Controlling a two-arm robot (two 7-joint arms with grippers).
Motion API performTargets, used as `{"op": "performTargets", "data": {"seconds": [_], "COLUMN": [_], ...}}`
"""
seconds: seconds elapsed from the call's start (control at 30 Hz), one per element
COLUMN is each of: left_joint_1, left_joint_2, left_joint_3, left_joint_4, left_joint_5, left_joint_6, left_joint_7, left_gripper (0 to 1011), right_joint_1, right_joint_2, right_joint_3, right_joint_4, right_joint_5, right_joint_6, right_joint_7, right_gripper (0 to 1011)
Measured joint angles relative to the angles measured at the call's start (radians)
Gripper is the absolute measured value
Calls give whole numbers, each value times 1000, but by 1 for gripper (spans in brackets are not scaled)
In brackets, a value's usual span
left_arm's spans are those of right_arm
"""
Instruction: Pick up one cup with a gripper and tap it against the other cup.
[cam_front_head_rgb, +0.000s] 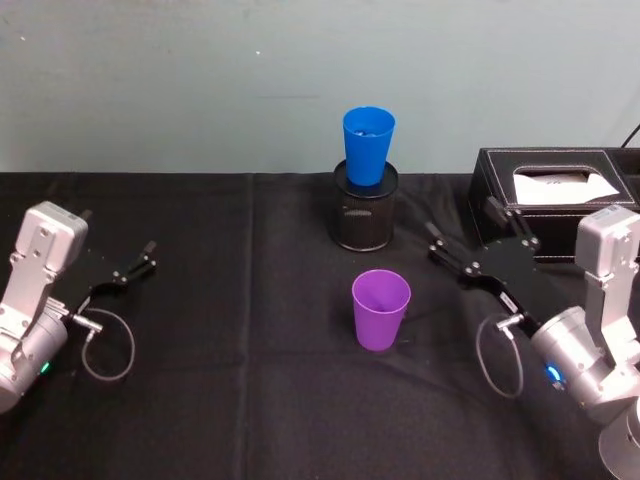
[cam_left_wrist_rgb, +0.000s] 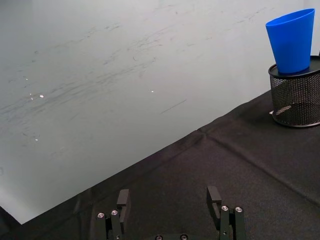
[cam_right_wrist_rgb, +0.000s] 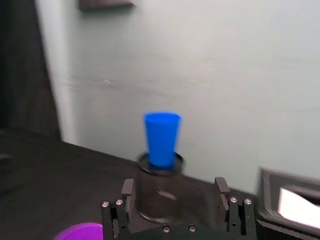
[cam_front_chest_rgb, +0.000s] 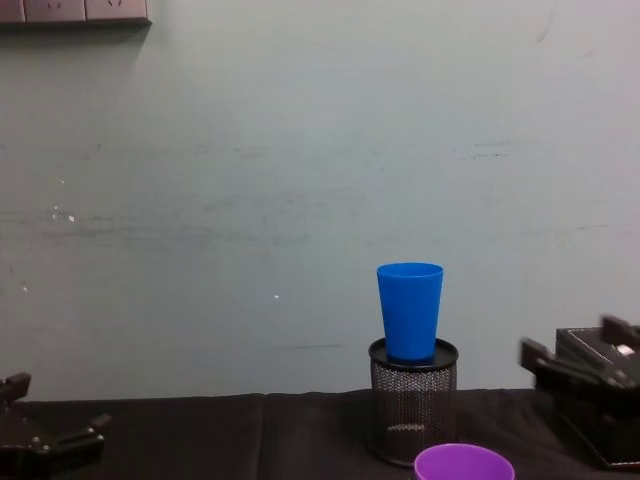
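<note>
Purple cup (cam_front_head_rgb: 381, 308): I see it upright on the black cloth (cam_front_head_rgb: 250, 400), ahead and to the left of my right gripper's fingertips, near but not touched.
Blue cup (cam_front_head_rgb: 368, 145): upright, its base resting on top of the black mesh pen holder (cam_front_head_rgb: 365, 212), farther out from the right gripper, behind the purple cup.
Right gripper (cam_front_head_rgb: 481, 228): jaws spread, nothing between them, aimed toward the two cups.
Left gripper (cam_front_head_rgb: 118, 244): jaws apart and empty, low over the cloth, well apart from both cups.
Black box (cam_front_head_rgb: 552, 195): directly behind my right gripper.
</note>
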Motion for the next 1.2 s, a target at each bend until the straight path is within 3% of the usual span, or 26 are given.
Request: {"op": "performTargets", "data": {"seconds": [0.13,0.37,0.57,1.2], "left_joint_1": [0,0,0,0], "left_joint_2": [0,0,0,0], "left_joint_3": [0,0,0,0], "left_joint_4": [0,0,0,0], "left_joint_5": [0,0,0,0], "left_joint_6": [0,0,0,0], "left_joint_7": [0,0,0,0], "left_gripper": [1000,1000,1000,1000], "right_joint_1": [-13,-20,-13,-16], "right_joint_2": [-24,-52,-71,-67], "right_joint_3": [31,57,61,62], "right_joint_4": [28,64,99,89], "right_joint_5": [-28,-58,-78,-76], "right_joint_6": [21,32,31,31], "right_joint_7": [-60,-108,-112,-114], "right_gripper": [1002,1002,1002,1002]}}
